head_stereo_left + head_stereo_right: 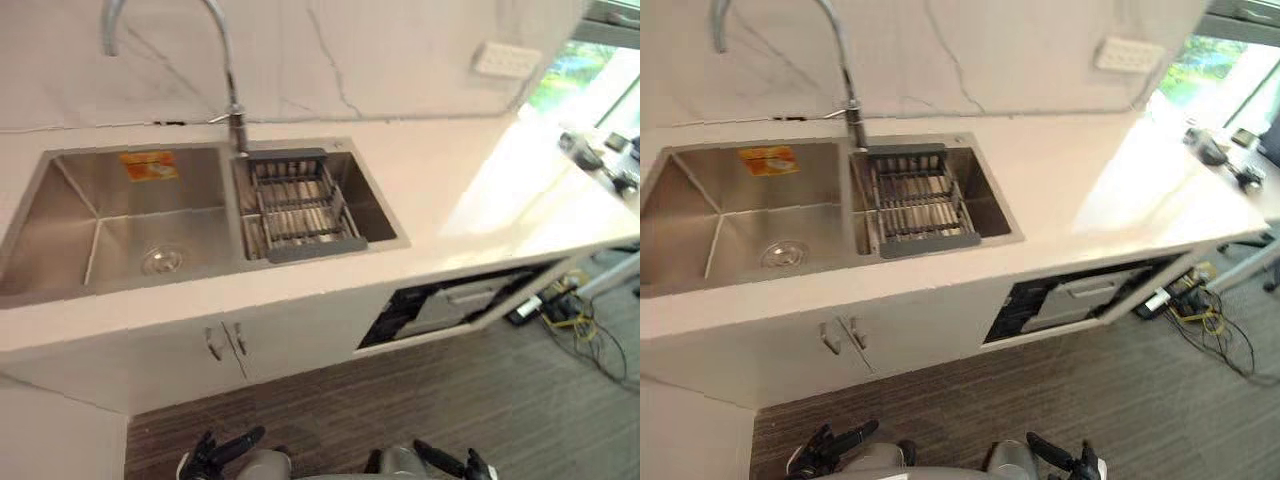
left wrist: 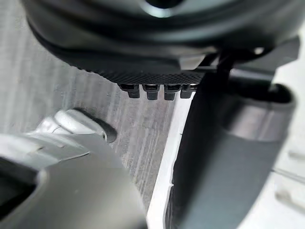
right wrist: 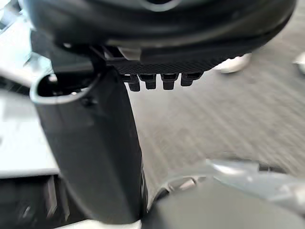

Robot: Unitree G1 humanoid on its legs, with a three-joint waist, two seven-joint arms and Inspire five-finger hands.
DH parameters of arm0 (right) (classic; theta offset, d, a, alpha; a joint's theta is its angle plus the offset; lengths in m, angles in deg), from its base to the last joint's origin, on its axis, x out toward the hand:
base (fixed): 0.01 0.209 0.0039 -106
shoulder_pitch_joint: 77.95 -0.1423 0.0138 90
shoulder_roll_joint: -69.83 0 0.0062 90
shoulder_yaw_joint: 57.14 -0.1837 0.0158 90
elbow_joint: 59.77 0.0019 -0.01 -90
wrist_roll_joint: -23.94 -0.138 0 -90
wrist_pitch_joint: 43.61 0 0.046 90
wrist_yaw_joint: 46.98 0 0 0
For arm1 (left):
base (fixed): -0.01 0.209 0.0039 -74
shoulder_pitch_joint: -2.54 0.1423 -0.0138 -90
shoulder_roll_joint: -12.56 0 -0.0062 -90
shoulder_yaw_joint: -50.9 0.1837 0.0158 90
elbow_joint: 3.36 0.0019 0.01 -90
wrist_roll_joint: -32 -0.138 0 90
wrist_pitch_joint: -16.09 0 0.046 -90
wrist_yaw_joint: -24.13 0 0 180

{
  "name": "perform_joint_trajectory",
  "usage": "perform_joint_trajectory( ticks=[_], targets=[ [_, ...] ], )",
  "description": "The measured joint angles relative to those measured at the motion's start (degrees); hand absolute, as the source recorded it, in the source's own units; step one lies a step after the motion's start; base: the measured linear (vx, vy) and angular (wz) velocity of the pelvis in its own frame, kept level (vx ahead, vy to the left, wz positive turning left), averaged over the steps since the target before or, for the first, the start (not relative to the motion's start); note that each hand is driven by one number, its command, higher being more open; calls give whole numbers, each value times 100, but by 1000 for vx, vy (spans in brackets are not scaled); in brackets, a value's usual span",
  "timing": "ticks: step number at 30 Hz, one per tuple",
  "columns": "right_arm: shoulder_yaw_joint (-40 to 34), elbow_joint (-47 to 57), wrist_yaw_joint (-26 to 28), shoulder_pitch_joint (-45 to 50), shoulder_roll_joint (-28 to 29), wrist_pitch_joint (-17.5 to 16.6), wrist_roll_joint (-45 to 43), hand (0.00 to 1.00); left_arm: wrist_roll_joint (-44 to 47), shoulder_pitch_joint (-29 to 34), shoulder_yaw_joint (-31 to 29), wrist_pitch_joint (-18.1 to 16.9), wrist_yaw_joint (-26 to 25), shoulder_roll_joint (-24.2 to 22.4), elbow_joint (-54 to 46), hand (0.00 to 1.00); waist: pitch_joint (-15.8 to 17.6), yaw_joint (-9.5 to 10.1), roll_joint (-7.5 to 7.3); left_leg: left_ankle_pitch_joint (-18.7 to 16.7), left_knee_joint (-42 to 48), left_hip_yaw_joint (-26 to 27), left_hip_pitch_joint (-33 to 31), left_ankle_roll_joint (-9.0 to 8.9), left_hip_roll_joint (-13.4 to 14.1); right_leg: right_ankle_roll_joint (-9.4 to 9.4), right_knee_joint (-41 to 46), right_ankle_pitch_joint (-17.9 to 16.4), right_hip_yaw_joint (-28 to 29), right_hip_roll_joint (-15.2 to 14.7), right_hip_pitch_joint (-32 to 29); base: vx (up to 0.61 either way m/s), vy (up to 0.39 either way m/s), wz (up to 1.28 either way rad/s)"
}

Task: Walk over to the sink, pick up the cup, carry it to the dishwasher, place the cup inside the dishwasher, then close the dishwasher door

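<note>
The stainless steel double sink [image 1: 120,235] leaves its left basin open from above — its right basin is blocked by a grey wire rack [image 1: 300,205], and a curved chrome tap [image 1: 228,75] rises from its back rim

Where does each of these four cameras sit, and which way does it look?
Left eye view: head, looking down at sink and dishwasher; left hand, right hand low.
Right eye view: beside it; shares that scene.
Left wrist view: left wrist, along the open left hand toward floor.
Right wrist view: right wrist, likewise toward floor.
</note>
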Motion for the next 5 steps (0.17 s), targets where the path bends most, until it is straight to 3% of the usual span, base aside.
perform_joint_trajectory(
  ticks=[3,4,5],
  targets=[
    [54,155,-11,117,44,-57,6,100,-95,-6,-76,84,-78,-2,44,100,-1,-37,6,-126,42,-370,107,-55,3,-2,-459,3,659,298,-238,210,-85,73],
    [51,245,-12,230,98,-62,0,100,-184,-15,-126,104,-75,-6,37,100,-6,-53,0,-210,172,-598,165,-187,-1,-10,-457,14,950,386,-240,300,-181,112],
    [44,307,-12,321,172,-57,-12,100,-246,-13,-245,111,-69,-38,17,100,-44,-57,-54,-329,307,-641,219,-336,-28,50,-631,232,1024,385,-118,245,-153,91]
  ],
)
